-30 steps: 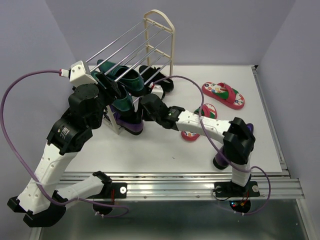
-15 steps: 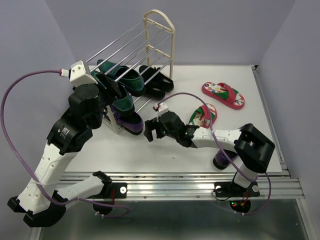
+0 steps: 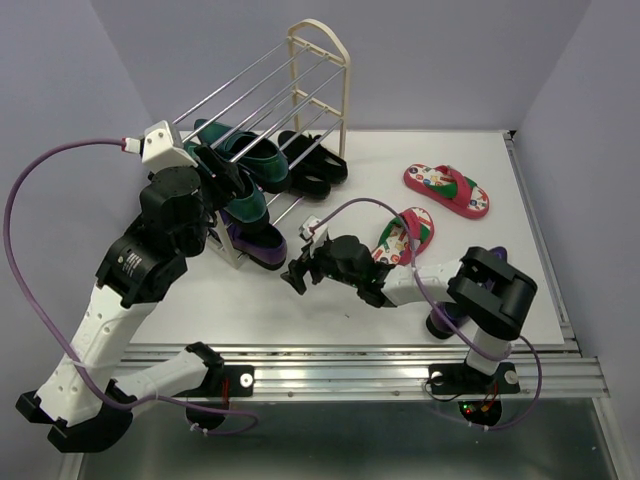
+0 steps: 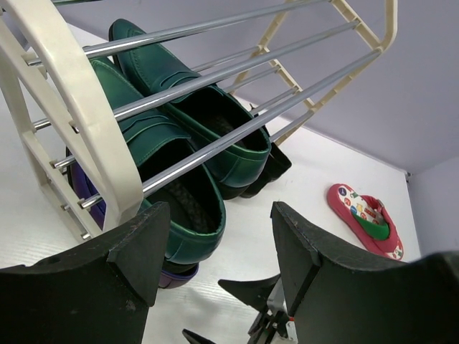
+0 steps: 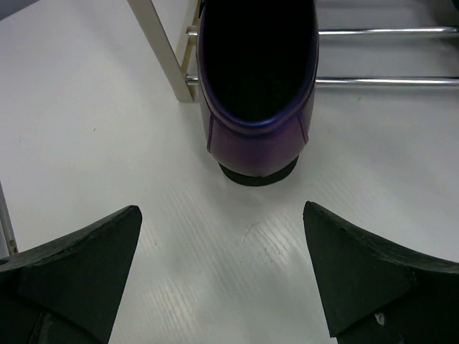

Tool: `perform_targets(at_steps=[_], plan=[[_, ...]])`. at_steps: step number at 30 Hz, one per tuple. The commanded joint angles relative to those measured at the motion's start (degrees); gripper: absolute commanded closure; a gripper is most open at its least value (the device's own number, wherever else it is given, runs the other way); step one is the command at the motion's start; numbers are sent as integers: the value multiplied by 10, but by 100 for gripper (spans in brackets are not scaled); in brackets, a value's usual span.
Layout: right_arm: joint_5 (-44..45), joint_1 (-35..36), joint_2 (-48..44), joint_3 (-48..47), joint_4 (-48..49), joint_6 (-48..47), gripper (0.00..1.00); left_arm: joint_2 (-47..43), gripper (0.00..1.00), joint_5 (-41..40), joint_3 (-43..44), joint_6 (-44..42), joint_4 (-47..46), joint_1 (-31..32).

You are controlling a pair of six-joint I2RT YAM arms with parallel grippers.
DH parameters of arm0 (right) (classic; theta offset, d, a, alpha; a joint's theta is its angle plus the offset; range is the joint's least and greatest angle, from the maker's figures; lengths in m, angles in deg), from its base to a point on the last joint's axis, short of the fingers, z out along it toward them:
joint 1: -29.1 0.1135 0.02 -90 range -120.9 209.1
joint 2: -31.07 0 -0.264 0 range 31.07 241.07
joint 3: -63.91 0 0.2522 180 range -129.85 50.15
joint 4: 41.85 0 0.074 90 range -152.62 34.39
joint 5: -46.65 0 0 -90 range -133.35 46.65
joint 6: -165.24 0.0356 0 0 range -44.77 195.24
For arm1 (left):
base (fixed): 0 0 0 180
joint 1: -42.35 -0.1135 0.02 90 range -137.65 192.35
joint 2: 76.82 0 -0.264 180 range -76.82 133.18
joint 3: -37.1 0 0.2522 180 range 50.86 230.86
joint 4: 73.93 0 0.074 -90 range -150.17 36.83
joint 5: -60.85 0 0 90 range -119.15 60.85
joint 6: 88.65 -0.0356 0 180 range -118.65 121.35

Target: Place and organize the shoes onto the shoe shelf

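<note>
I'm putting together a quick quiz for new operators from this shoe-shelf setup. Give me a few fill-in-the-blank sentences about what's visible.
1. The right gripper is ___ and holds nothing.
2. The loafer directly ahead of it, at the foot of the shoe shelf, is ___ in colour.
3. ___ red flip-flops lie on the table, off the shelf.
Missing words: open; purple; two.
</note>
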Motion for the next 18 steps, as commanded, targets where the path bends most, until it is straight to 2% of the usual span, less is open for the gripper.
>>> perform_targets(at_steps=[1, 18], plan=[[-23, 6, 40, -36, 88, -27, 0, -1, 31, -2, 0, 4, -21, -2], [-6, 6, 174, -118, 172, -37, 2, 5, 31, -7, 1, 5, -17, -3]])
